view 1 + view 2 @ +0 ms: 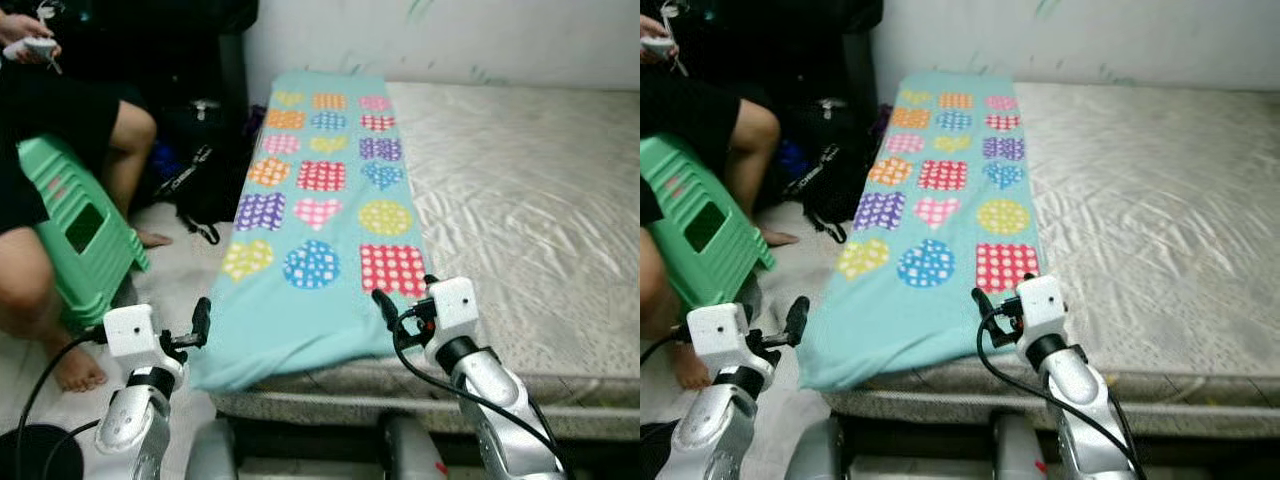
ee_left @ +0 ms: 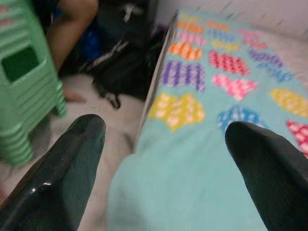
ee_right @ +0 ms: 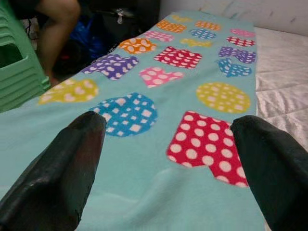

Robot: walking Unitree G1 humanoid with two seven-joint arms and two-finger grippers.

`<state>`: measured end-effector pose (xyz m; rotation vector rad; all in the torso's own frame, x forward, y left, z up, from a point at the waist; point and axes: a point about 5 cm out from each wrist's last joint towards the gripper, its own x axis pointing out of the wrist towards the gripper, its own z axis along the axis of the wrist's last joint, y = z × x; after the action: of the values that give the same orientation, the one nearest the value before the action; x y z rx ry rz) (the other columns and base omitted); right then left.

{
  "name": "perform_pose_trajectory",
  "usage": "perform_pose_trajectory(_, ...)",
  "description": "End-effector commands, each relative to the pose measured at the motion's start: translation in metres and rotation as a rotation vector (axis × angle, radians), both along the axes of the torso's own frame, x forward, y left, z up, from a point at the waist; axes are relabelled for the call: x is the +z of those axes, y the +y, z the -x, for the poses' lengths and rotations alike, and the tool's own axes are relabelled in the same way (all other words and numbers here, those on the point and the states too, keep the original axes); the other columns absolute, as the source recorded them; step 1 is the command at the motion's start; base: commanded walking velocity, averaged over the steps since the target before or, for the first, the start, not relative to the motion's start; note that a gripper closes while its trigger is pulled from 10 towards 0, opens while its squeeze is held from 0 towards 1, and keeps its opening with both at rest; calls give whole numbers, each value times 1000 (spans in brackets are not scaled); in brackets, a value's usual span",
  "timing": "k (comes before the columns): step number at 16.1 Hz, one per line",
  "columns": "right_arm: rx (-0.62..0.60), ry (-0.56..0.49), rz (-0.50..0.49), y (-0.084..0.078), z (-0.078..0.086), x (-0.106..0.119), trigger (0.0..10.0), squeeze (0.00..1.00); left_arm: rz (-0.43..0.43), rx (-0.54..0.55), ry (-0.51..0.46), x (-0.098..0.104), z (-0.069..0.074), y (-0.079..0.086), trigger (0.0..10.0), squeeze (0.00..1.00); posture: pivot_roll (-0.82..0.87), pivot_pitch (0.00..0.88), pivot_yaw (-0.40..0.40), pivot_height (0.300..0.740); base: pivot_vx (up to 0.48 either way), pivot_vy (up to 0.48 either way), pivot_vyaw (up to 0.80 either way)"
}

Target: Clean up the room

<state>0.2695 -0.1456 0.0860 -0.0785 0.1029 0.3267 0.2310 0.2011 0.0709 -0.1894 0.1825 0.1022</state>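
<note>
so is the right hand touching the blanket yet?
Not yet. In the right wrist view the right hand is open over the blanket, but not touching it; in the left eye view its fingers overlap the blanket's right edge.

A pale wall (image 1: 450,35) with faint greenish marks runs behind a bed whose bare quilted mattress (image 1: 520,200) fills the right side, its cream surface wrinkled. To the left lies light floor (image 1: 180,270), where a green plastic stool (image 1: 70,225) stands beside a black bag (image 1: 205,175) slumped against dark furniture. Light is soft and even.
</note>
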Motion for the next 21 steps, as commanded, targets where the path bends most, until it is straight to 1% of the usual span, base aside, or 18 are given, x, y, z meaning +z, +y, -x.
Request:
perform_pose_trajectory(1,0,-9,15,0,-2,3,10000,0,15,22,50,-6,-3,4,10000,0,-107,0,-11,569,0,0,0)
perform_pose_trajectory(2,-1,-7,32,-1,-1,4,10000,0,18,31,85,-10,-5,6,10000,0,-113,0,-8,569,0,0,0)
perform_pose_trajectory(3,-15,-11,48,-5,2,5,10000,0,16,58,162,-20,-10,12,10000,0,-124,0,-1,569,0,0,0)
perform_pose_trajectory(5,-58,-13,44,-13,6,8,10000,0,24,72,196,-24,-16,18,10000,0,-138,12,9,569,0,0,0)
perform_pose_trajectory(6,-83,-17,52,-18,8,10,10000,0,10,73,236,-29,-18,22,10000,0,-150,23,16,569,0,0,0)
perform_pose_trajectory(7,-144,-9,72,-30,10,12,10000,0,34,88,262,-33,-22,27,10000,0,-166,49,24,569,0,0,0)
perform_pose_trajectory(9,-261,30,65,-54,14,10,10000,0,40,48,329,-43,-32,21,10000,0,-172,81,23,569,0,0,0)
perform_pose_trajectory(10,-295,64,72,-61,18,5,10000,0,35,33,336,-45,-35,16,10000,0,-178,92,22,569,0,0,0)
perform_pose_trajectory(11,-307,78,58,-62,19,4,10000,0,36,24,335,-45,-38,14,10000,0,-179,94,22,569,0,0,0)
perform_pose_trajectory(12,-278,90,66,-59,20,4,10000,0,39,5,324,-43,-41,8,10000,0,-186,109,24,569,0,0,0)
perform_pose_trajectory(13,-271,80,62,-57,16,6,10000,0,31,-8,306,-41,-41,4,10000,0,-183,108,24,569,0,0,0)
perform_pose_trajectory(14,-272,58,45,-54,5,11,10000,0,16,-31,276,-35,-38,-3,10000,0,-169,104,22,569,0,0,0)
perform_pose_trajectory(15,-266,52,35,-50,-4,12,10000,0,10,-45,269,-32,-29,-6,10000,0,-149,99,18,569,0,0,0)
perform_pose_trajectory(17,-234,68,7,-38,-22,8,10000,0,-1,-74,265,-26,-6,-9,10000,0,-91,96,7,569,0,0,0)
perform_pose_trajectory(18,-212,93,1,-27,-32,2,10000,0,7,-88,288,-22,15,-10,10000,0,-58,95,3,569,0,0,0)
perform_pose_trajectory(19,-201,102,-12,-21,-37,0,10000,0,8,-97,305,-22,25,-10,10000,0,-41,94,0,569,0,0,0)
perform_pose_trajectory(20,-176,156,5,-11,-43,-10,10000,0,-11,-128,335,-21,38,-11,10000,0,-8,88,0,569,0,0,0)
perform_pose_trajectory(21,-170,193,14,-6,-46,-17,10000,0,-19,-143,344,-21,42,-12,10000,0,3,85,1,569,0,0,0)
